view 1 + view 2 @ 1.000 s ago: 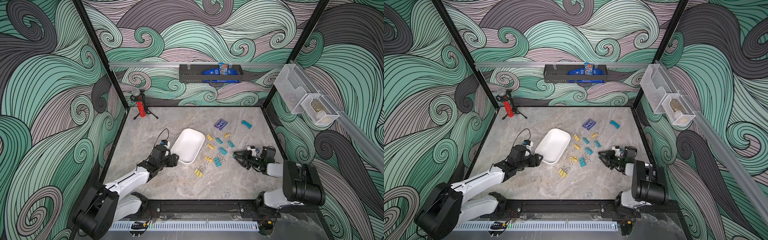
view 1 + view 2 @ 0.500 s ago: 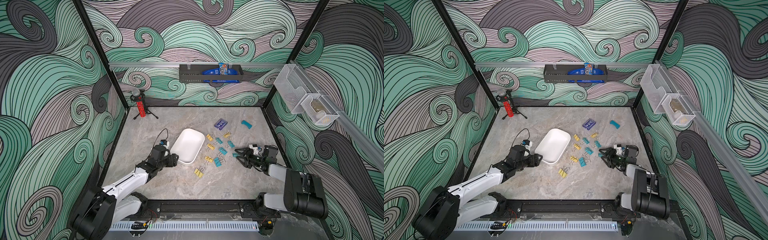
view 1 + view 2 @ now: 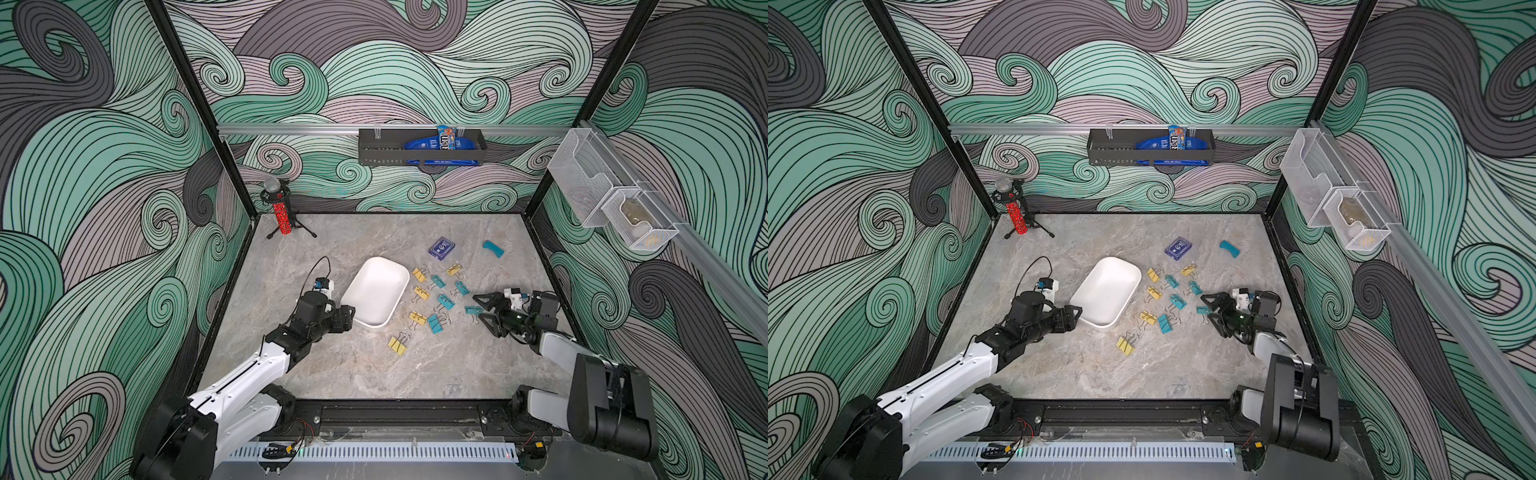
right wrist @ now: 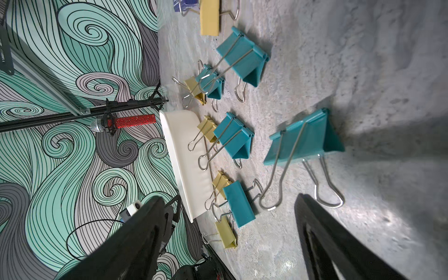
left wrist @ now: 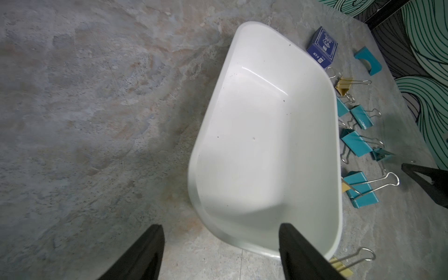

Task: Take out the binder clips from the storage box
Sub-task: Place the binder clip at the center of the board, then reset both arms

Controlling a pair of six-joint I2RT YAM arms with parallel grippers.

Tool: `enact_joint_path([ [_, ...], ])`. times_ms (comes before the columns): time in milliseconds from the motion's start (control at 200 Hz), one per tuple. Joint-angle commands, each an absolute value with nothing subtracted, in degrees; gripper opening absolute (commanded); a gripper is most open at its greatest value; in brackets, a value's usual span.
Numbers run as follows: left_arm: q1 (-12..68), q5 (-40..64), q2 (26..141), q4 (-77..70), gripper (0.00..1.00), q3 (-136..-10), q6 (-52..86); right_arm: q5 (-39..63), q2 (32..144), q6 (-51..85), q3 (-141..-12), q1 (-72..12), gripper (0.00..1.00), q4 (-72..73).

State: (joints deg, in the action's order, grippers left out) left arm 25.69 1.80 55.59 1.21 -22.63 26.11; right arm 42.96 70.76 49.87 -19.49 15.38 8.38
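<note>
The storage box (image 3: 376, 291) is a shallow white tray lying on the table, and nothing shows inside it. Several teal and yellow binder clips (image 3: 434, 324) lie scattered on the table to its right. My left gripper (image 3: 348, 319) sits at the tray's near-left corner. In the left wrist view that gripper (image 5: 220, 228) is open, with one finger over the tray's rim (image 5: 213, 225) and the other over the table. My right gripper (image 3: 480, 309) is open and low, just right of the clips. A teal clip (image 4: 303, 140) lies on the table in front of its fingers.
A dark-blue card box (image 3: 444, 248) and a curved teal piece (image 3: 493, 248) lie behind the clips. A red microphone on a tripod (image 3: 282, 214) stands in the back left corner. A black shelf basket (image 3: 422, 147) hangs on the back wall, and wire-mesh baskets (image 3: 611, 199) hang on the right wall.
My right gripper's jaws have spread wide, and the teal clip now lies free on the table before them. The left gripper's jaws have also widened at the tray's corner.
</note>
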Motion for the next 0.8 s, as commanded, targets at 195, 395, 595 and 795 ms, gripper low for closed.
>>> enact_joint_path([
  [195, 25.9, -2.7, 48.8, 1.6, 0.8, -20.9, 26.7, 33.1, 65.4, 41.7, -24.7, 17.1, 0.88, -0.8],
  [395, 25.8, -6.4, 43.4, 0.1, 0.81, -21.3, 26.4, 24.4, 63.3, 35.8, -30.1, 17.6, 0.95, -1.1],
  [595, 25.8, -11.6, 40.2, -4.4, 0.87, -22.1, 25.0, 9.7, 58.9, 27.7, -26.0, 17.8, 1.0, 9.9],
  [795, 25.9, -20.5, 39.5, -12.9, 0.99, -18.7, 21.4, 0.2, 53.2, 26.4, -8.8, 17.8, 1.0, 42.5],
])
